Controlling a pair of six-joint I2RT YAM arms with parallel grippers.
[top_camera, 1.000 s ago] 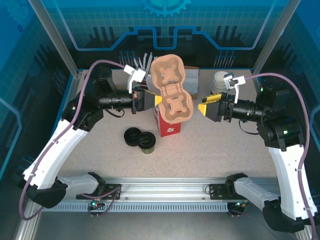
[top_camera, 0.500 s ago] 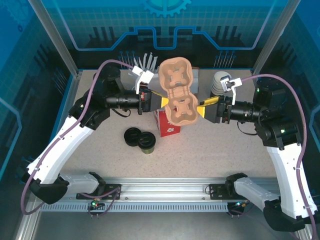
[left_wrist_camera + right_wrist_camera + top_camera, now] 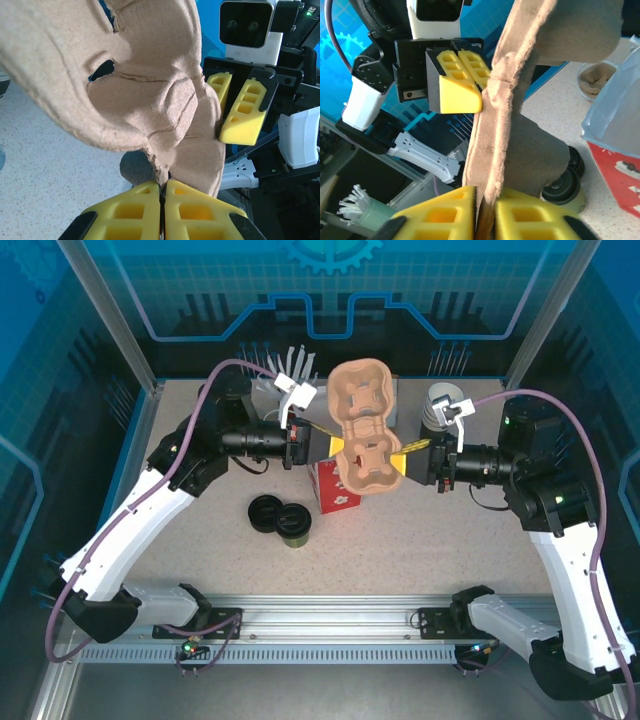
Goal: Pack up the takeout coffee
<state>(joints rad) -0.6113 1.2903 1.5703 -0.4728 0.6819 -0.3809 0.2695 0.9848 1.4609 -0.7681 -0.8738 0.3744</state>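
Left gripper [image 3: 161,192], right gripper [image 3: 482,200] tight on opposite cup carrier [image 3: 365,430] edges, above table [image 3: 450,530]

The tan moulded-pulp cup carrier [image 3: 362,430] is rough, fibrous and matt, the yellow plastic fingers [image 3: 240,125] smooth and dull-sheened, and the speckled beige tabletop [image 3: 430,540] finely grainy.

No word, brand or number can be read anywhere. A small white mark is printed on the red box [image 3: 335,498], but it is too small to be made out; in the right wrist view it is blurred. A pale gear sign [image 3: 333,250] is drawn on the blue back wall.
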